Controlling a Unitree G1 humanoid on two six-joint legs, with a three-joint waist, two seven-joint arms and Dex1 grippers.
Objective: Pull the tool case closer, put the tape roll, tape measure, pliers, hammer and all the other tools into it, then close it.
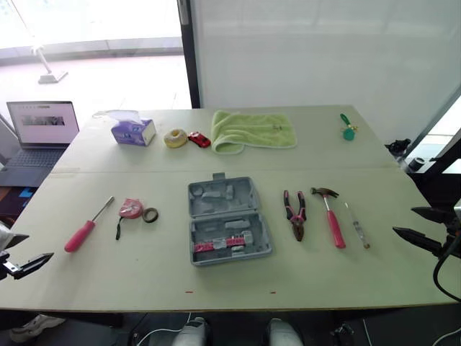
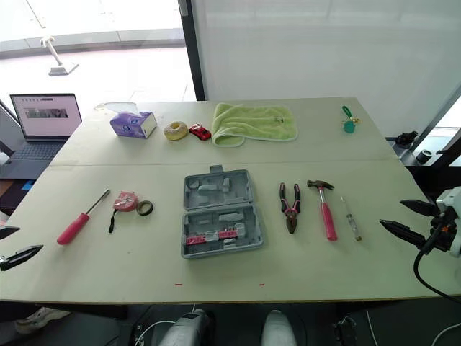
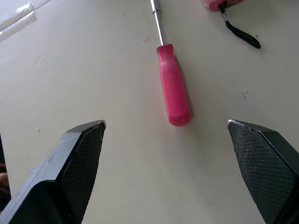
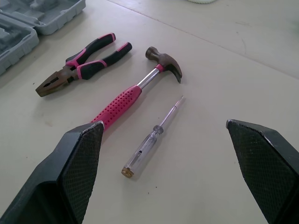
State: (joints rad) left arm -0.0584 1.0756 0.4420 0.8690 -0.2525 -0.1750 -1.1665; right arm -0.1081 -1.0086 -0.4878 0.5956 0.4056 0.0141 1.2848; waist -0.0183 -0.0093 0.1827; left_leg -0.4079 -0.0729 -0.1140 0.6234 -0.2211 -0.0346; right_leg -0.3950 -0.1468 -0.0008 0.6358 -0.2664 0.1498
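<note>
The grey plastic tool case (image 1: 227,222) lies open, lid flat. Right of the case, in order outward: pink-and-black pliers (image 1: 295,214), pink-handled hammer (image 1: 331,215), clear-handled tester screwdriver (image 1: 356,226), then the right gripper (image 1: 403,220), fingers spread, empty. Left of the case: dark tape roll (image 1: 150,215), pink tape measure (image 1: 130,208), pink-handled screwdriver (image 1: 86,227), then the left gripper (image 1: 39,245), spread, empty

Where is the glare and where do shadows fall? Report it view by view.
Left eye view: daylight washes out the window at far left; the table is evenly lit. Left wrist view: the screwdriver casts a faint, soft shadow. Right wrist view: so does the hammer.
</note>
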